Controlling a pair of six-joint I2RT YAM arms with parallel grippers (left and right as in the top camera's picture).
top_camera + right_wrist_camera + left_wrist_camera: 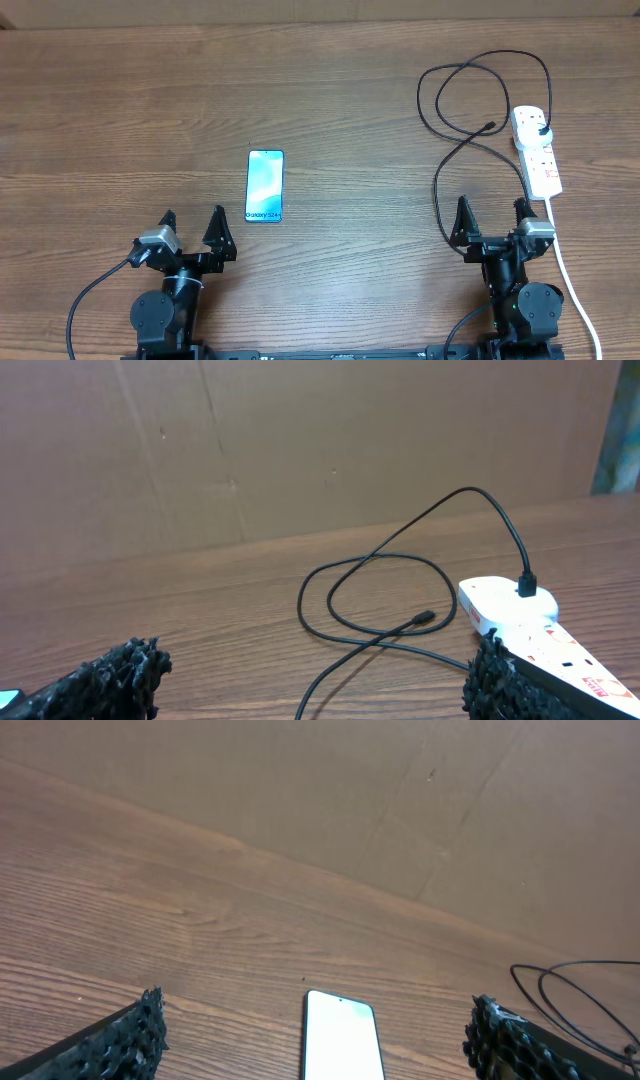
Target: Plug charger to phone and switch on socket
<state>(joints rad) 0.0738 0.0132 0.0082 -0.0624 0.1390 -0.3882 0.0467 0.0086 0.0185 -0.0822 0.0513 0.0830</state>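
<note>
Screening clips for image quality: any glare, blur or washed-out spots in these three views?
Overhead: even light, sharp; the phone screen text is legible. Left wrist: the phone screen is blown out to plain white, text lost. Right wrist: the charger and the socket are crisp, with no strong glare.

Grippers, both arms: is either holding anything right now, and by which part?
Nothing is held. The left gripper and the right gripper both stand open and empty; the thin black charger cable and slim blue-screened phone lie on the wooden table.
</note>
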